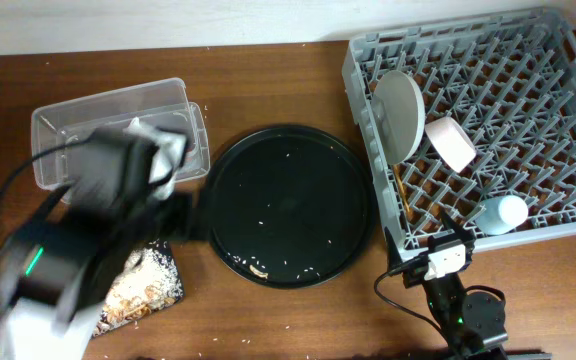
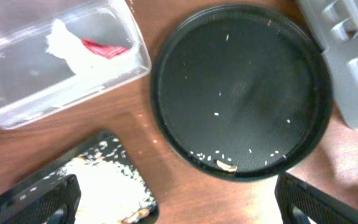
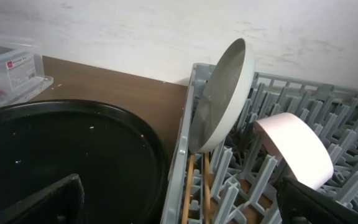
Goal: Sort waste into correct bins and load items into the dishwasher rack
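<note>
The plate point(image 1: 400, 112) stood on edge between pegs of the dishwasher rack point(image 1: 568, 60), likely to drain, beside the bowl point(image 1: 451, 142), cup point(image 1: 501, 213) and chopsticks point(image 1: 401, 195). The napkin point(image 2: 64, 46) and red wrapper point(image 2: 107, 48) lay in the clear tub point(image 2: 17, 106), and rice in the small black tray point(image 2: 104, 180). The left gripper point(image 2: 179, 205) and right gripper point(image 3: 182, 205) gaped wide, empty. The blurred left arm point(image 1: 58, 260) hid part of the tub. No carrot showed.

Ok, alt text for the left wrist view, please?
A large round black tray with stray rice grains fills the centre. Upper left, a clear plastic tub holds a crumpled white napkin and red wrapper; lower left, a rice-filled black tray.
</note>
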Action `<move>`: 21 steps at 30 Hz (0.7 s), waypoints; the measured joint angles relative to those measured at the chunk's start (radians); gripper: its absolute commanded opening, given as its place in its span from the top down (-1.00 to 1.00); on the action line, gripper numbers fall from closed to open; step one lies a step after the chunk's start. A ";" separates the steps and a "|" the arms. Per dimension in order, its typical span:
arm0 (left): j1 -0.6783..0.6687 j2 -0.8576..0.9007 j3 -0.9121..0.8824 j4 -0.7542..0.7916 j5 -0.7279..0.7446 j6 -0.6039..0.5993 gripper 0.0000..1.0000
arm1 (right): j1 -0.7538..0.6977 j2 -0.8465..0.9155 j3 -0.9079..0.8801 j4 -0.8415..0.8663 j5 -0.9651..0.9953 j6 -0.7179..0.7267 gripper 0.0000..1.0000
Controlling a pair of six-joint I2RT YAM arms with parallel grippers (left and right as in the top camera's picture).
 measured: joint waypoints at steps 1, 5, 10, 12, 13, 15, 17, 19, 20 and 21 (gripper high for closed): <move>0.000 -0.086 -0.001 -0.020 -0.008 0.003 -0.98 | 0.000 0.001 0.000 0.001 0.000 0.000 -0.97; 0.000 -0.467 0.009 -0.078 -0.019 0.008 -0.98 | 0.000 0.000 0.000 0.000 0.000 0.000 -0.97; 0.000 -0.768 -0.049 -0.045 -0.143 0.018 -0.99 | 0.000 -0.001 0.000 0.000 0.000 0.000 -0.97; 0.000 -0.812 -0.172 -0.040 -0.198 0.018 -0.98 | 0.000 -0.001 0.000 0.000 0.000 0.000 -0.97; 0.000 -0.817 -0.257 0.018 -0.226 0.021 -0.98 | 0.000 -0.001 0.000 0.000 0.000 0.000 -0.97; -0.014 -0.813 -0.462 0.203 -0.277 0.021 -0.99 | 0.000 0.000 0.000 0.002 0.000 0.000 -0.97; -0.024 -0.792 -0.732 0.448 -0.330 0.025 -0.99 | 0.000 0.000 0.000 0.000 0.000 0.000 -0.97; 0.010 -0.794 -0.990 0.799 -0.345 0.029 -0.98 | 0.000 0.000 0.000 -0.001 0.000 0.000 -0.97; 0.040 -0.793 -1.104 0.902 -0.332 0.028 -0.98 | 0.000 0.000 0.000 0.000 0.000 0.000 -0.97; 0.069 -0.801 -1.175 0.943 -0.315 0.029 -0.98 | 0.000 0.000 0.000 0.000 0.000 0.001 -0.97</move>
